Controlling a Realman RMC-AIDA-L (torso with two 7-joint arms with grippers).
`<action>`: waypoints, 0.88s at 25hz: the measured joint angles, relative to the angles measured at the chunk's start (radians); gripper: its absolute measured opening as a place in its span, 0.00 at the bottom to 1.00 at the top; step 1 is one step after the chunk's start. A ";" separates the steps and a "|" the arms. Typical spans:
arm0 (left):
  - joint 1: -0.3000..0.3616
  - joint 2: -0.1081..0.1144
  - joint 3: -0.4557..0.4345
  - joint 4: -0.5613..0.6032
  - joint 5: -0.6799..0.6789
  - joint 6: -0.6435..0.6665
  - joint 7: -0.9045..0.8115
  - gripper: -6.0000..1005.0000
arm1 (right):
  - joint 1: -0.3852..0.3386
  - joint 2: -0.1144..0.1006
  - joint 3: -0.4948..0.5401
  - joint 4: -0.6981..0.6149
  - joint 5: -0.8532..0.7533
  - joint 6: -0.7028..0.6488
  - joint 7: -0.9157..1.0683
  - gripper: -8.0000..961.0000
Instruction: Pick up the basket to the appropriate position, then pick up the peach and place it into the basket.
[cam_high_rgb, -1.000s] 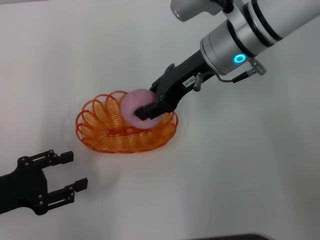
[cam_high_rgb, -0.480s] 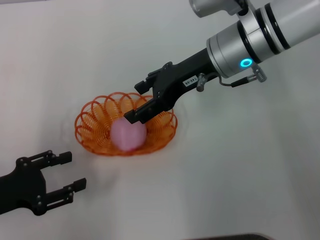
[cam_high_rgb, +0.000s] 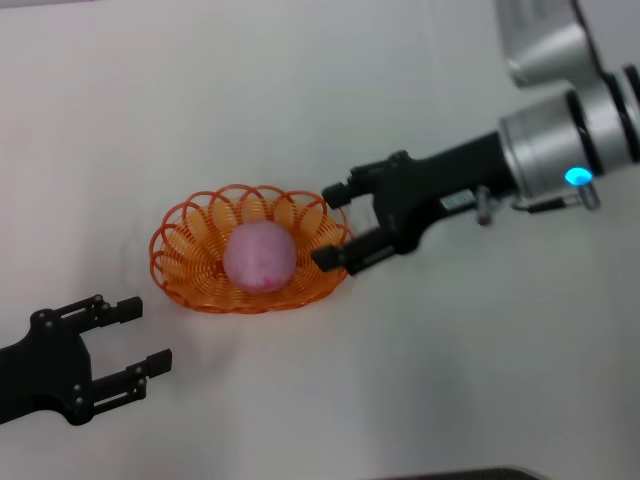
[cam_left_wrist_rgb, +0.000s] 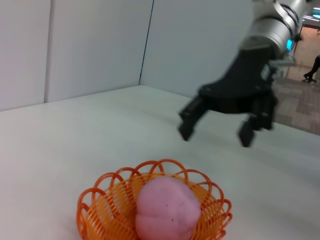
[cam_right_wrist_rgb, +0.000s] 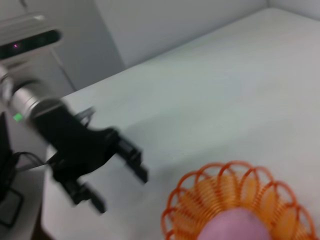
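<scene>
The oval orange wire basket (cam_high_rgb: 180, 250) stands on the white table left of centre. The pale pink peach (cam_high_rgb: 259, 255) lies inside it. Basket (cam_left_wrist_rgb: 95, 207) and peach (cam_left_wrist_rgb: 167, 210) also show in the left wrist view, and basket (cam_right_wrist_rgb: 225, 190) and peach (cam_right_wrist_rgb: 235, 227) in the right wrist view. My right gripper (cam_high_rgb: 333, 224) is open and empty, just right of the basket's rim; it shows in the left wrist view (cam_left_wrist_rgb: 216, 136) too. My left gripper (cam_high_rgb: 138, 336) is open and empty at the lower left, apart from the basket; the right wrist view (cam_right_wrist_rgb: 120, 187) shows it as well.
The white table (cam_high_rgb: 320, 90) stretches bare around the basket. A dark edge (cam_high_rgb: 450, 474) shows at the bottom of the head view. Walls (cam_left_wrist_rgb: 75, 45) stand behind the table in the wrist views.
The right gripper let go of the peach, which now lies in the basket. The right gripper opened and drew back to the right, off the basket. The left arm barely moved.
</scene>
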 joint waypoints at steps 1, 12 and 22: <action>0.000 0.000 0.000 0.000 0.000 0.000 0.000 0.69 | -0.026 0.000 0.015 0.004 0.010 -0.025 -0.045 0.97; 0.001 0.000 -0.003 -0.012 -0.002 -0.016 0.005 0.69 | -0.227 -0.001 0.178 0.129 0.054 -0.140 -0.457 0.97; 0.004 0.000 0.001 -0.016 0.006 -0.016 0.005 0.69 | -0.260 -0.005 0.300 0.230 -0.012 -0.116 -0.650 0.97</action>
